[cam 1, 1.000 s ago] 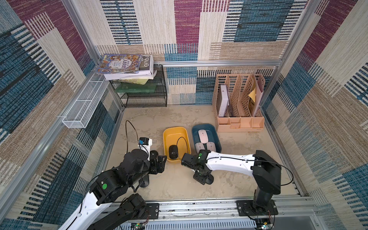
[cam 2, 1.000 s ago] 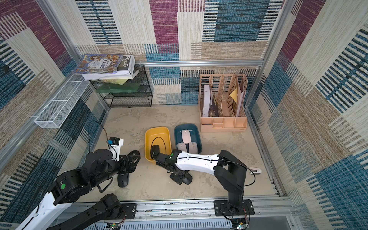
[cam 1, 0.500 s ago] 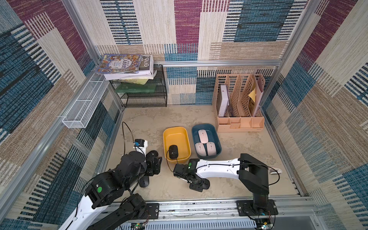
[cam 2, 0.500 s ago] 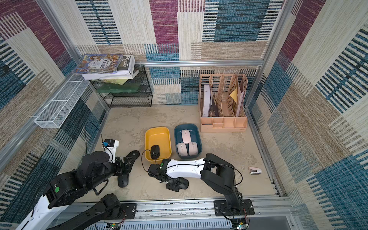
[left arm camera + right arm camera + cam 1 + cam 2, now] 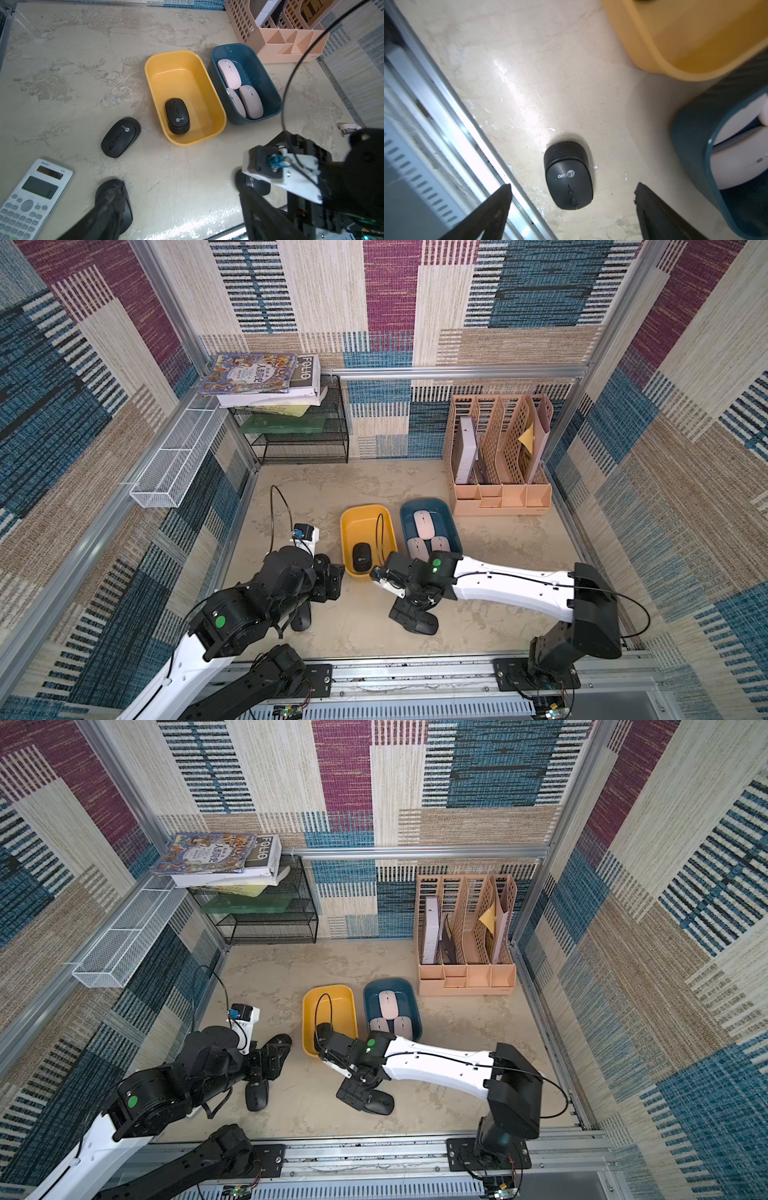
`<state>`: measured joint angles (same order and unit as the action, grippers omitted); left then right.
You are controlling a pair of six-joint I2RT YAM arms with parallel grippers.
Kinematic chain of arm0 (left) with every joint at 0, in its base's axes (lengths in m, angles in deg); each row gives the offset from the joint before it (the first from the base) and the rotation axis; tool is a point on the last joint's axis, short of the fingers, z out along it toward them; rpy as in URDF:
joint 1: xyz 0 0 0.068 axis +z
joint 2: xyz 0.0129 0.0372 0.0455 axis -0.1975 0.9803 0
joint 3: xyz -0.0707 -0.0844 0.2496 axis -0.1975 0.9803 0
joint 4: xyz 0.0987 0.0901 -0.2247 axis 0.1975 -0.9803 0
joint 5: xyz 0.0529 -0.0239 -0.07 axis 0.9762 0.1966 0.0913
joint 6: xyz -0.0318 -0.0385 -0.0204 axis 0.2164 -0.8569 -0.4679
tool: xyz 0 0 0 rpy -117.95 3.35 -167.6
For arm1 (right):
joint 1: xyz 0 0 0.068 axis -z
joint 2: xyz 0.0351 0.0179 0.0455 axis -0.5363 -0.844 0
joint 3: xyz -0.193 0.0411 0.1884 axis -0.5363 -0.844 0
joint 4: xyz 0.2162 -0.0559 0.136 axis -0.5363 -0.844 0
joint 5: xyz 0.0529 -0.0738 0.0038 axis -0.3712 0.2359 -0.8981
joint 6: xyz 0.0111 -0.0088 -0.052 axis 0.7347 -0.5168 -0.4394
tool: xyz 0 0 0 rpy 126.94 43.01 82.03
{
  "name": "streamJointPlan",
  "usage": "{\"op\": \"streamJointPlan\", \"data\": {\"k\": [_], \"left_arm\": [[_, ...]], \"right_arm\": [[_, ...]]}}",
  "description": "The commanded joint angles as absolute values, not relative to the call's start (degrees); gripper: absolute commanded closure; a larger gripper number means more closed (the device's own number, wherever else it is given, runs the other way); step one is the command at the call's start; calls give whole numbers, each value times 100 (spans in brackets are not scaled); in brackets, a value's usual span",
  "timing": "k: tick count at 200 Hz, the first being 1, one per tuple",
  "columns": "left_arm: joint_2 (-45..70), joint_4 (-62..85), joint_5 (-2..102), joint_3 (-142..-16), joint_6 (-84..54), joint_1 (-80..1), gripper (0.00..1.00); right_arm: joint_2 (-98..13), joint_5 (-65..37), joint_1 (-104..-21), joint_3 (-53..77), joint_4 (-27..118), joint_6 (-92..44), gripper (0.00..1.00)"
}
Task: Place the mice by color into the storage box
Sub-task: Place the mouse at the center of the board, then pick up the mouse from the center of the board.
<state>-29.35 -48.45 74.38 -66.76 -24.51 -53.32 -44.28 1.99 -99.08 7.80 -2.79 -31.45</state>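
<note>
Pink sorted: three pink mice (image 5: 229, 72) in blue bin (image 5: 259, 66). One black mouse (image 5: 177, 116) in yellow bin (image 5: 180, 79); three more left on table (image 5: 83, 62). Right claw (image 5: 572, 185) spread wide over loose black mouse (image 5: 569, 176), empty. Left claw (image 5: 180, 189) apart, empty too.

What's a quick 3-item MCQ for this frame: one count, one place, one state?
1. How many black mice lie in the yellow bin?
A. none
B. one
C. three

2. Where are the pink mice?
A. yellow bin
B. split across both bins
C. blue bin

3. The right gripper is:
A. open over a black mouse
B. shut on a black mouse
C. shut on a pink mouse

Key:
1 B, a single one lies inside.
2 C, all three lie in it.
3 A, its fingers stand wide apart, with the mouse lying free.
</note>
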Motion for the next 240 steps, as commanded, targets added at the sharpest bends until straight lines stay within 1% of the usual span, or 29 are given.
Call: {"op": "streamJointPlan", "data": {"k": [1,12,29,48,59,70,90,110,131,165,210,240], "left_arm": [[-2714,-4296,6780,-6637,-1899,-5330,10],[-2521,-4138,6558,-6563,-1739,-5341,10],[-2109,-3949,6185,-6488,-1446,-5482,11],[-1675,-3712,6434,-6439,-1004,-6191,11],[-1358,-3625,6558,-6459,-678,-6658,10],[-959,-3614,6520,-6529,-435,-6927,10],[-262,-3625,6345,-6660,-24,-7246,10],[367,-3552,6382,-6769,560,-7627,10],[976,-3564,6525,-6913,1227,-7881,8],[1867,-3583,6456,-7191,2109,-8020,6],[2654,-3601,6653,-7475,2541,-8022,6],[2916,-3563,6494,-7436,2670,-8021,6]], "right_arm": [[-3809,30,-9507,505,131,-2713,4],[-3359,80,-9250,274,246,-2602,4],[-2553,-108,-8380,-180,531,-2493,4],[-1560,-595,-7281,-774,966,-2419,4],[-989,-686,-6768,-1142,1232,-2445,4],[-546,-802,-6374,-1384,1378,-2521,4],[-193,-997,-5663,-1591,1286,-2555,4],[-323,-1353,-5059,-1742,1040,-2555,4],[-578,-1490,-4781,-1792,865,-2543,4],[-653,-1657,-4755,-1864,1027,-2599,4],[-602,-1820,-4752,-1953,1048,-2674,4],[-514,-1876,-4746,-1996,1117,-2717,4]]}}
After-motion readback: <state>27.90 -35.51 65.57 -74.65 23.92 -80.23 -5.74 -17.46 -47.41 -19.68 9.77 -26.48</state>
